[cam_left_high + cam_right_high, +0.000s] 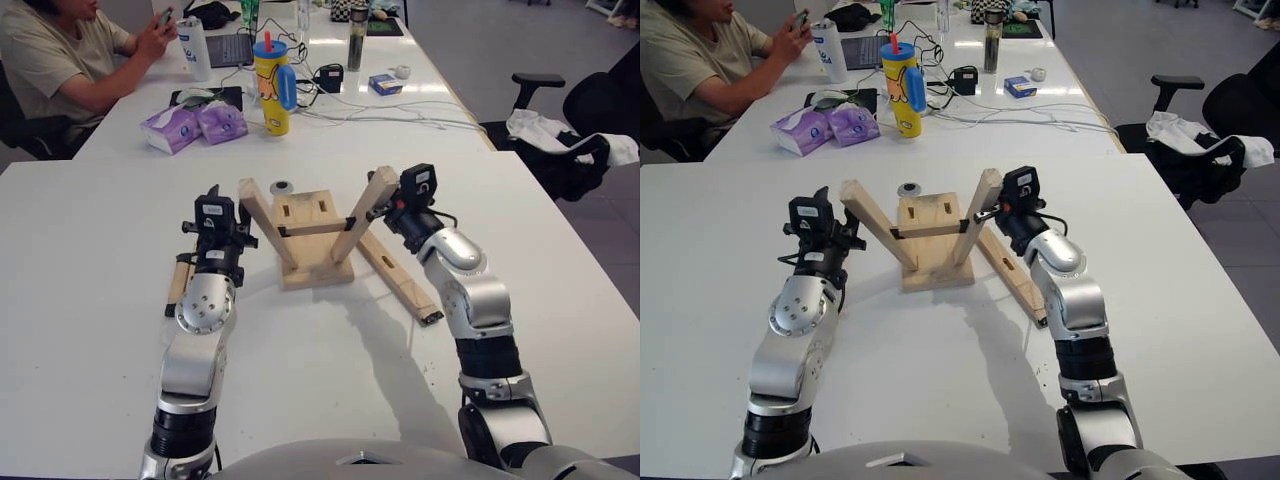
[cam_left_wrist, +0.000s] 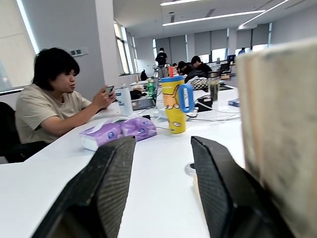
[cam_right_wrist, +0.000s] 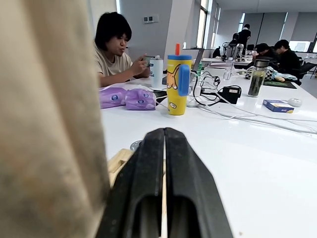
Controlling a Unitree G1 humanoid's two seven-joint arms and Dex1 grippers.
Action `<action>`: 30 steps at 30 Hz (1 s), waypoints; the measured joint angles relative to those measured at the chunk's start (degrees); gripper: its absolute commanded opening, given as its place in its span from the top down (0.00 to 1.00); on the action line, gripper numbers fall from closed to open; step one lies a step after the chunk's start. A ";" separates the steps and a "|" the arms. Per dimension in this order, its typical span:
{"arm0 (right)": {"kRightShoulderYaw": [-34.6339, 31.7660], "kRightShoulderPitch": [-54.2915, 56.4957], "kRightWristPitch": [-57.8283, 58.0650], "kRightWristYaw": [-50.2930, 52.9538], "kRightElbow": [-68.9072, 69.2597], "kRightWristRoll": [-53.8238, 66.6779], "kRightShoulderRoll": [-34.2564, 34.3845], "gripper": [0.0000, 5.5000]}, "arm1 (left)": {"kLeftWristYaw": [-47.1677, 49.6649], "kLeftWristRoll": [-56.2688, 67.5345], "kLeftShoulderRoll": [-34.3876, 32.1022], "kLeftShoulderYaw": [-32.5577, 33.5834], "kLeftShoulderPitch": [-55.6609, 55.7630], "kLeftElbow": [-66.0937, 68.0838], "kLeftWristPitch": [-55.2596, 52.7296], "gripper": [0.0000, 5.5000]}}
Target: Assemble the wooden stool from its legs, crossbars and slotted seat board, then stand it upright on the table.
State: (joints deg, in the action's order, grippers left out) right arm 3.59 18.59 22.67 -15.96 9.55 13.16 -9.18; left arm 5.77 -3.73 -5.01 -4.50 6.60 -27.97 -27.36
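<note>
Left hand (image 1: 225,205) is hovering released, its two fingers spread with nothing between them, just beside the left leg (image 1: 268,225) of the half-built stool. Right hand (image 3: 165,148) is sitting clenched, fingers pressed flat together, right against the upper part of the right leg (image 1: 365,210); whether it is pinching anything thin I cannot tell.

Both legs are standing splayed in a V out of the slotted seat board (image 1: 310,268), which is lying flat near the middle of the counter (image 1: 100,300), toward its far edge. One crossbar (image 1: 312,229) is bridging the two legs. Another wooden leg piece (image 1: 400,280) is lying on the counter beside the right arm, toward the right edge, and a second loose piece (image 1: 180,280) is lying beside the left arm.

Judging by this, the step in hand is seating this first leg pair. To do it well, the left hand should be closing low on its leg while the right is bracing the other, both pressing straight down into the slots, so the crossbar is not popping out and the board is not sliding.
</note>
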 measured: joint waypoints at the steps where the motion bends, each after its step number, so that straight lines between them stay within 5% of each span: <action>1: 0.30 -0.43 0.08 0.68 0.61 -0.57 0.41 1.00 | 0.02 -0.10 0.04 0.32 0.96 0.72 -0.48 0.62; 8: 1.77 -6.42 4.16 7.17 2.38 -5.14 2.16 1.00 | -1.31 -1.26 -0.37 0.67 1.66 1.40 -4.15 0.62; 17: -9.55 -11.12 6.61 14.91 12.82 -5.91 1.22 1.00 | -0.09 -1.34 -3.25 11.48 -1.20 -1.62 -1.57 0.62; 22: 4.79 -6.51 8.13 9.20 13.47 -8.59 1.67 1.00 | -7.48 -1.64 -4.04 0.69 3.97 -0.17 0.00 0.62; 30: 11.40 -6.38 11.08 2.22 3.64 -11.86 -2.14 1.00 | -9.28 -4.01 -9.00 4.07 3.72 6.67 -3.51 0.62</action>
State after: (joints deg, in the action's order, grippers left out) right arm 14.99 12.21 33.75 -13.74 13.18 1.30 -11.32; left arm -3.51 -7.74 -14.01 -0.43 10.31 -21.30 -30.87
